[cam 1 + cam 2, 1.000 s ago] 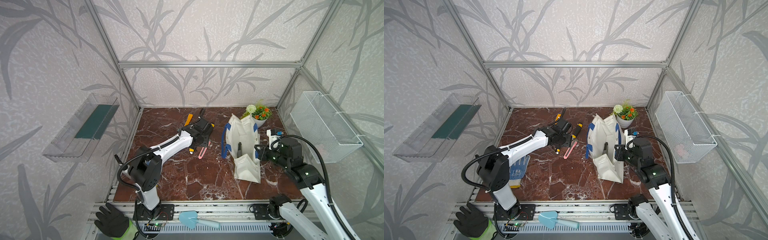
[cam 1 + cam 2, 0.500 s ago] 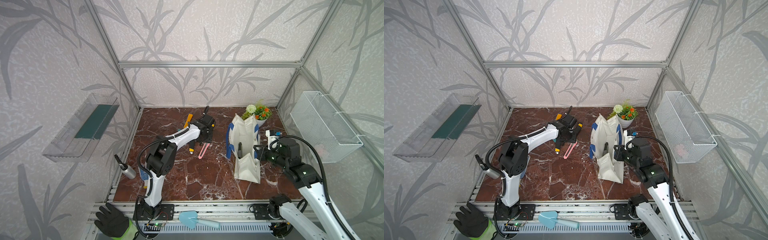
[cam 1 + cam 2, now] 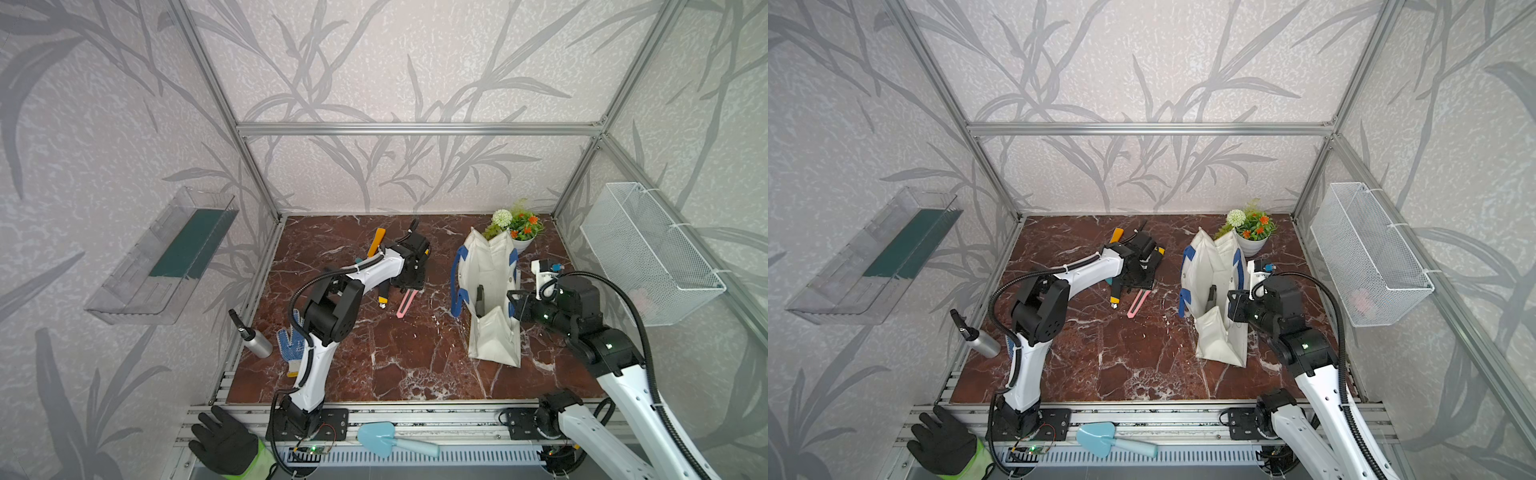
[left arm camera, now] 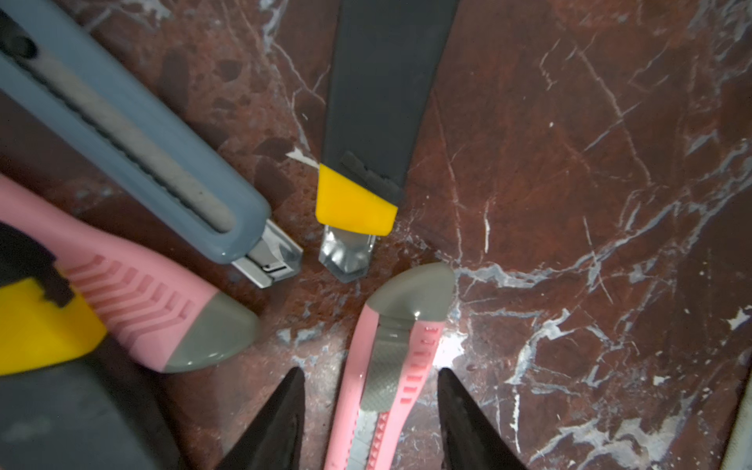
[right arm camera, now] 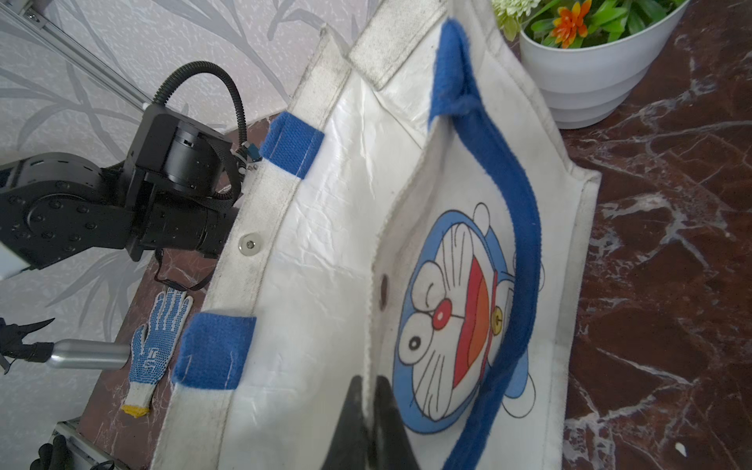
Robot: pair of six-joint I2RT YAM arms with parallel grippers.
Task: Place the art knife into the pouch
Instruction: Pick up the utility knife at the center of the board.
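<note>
Several art knives lie in a cluster on the marble floor. My left gripper (image 4: 370, 372) is open and low over a pink art knife (image 4: 390, 366), one finger on each side with a gap at both. In both top views this knife (image 3: 405, 302) (image 3: 1138, 303) pokes out from under the left gripper (image 3: 409, 282). The pouch (image 3: 490, 291) (image 5: 325, 244), white with blue straps and a blue cartoon cat, stands with its mouth open to the right of the knives. My right gripper (image 5: 368, 380) (image 3: 510, 294) is shut on the pouch's rim.
Beside the pink knife lie a grey-blue knife (image 4: 134, 138), a black-and-yellow one (image 4: 366, 122) and a second pink one (image 4: 142, 293). A flower pot (image 3: 519, 232) stands behind the pouch. A wire basket (image 3: 648, 253) hangs on the right wall. A dotted glove (image 3: 291, 345) and silver bottle (image 3: 253, 338) lie front left.
My left arm has swung right and settled over the pink knife, and its jaws have narrowed. The right gripper has kept its hold on the pouch rim.
</note>
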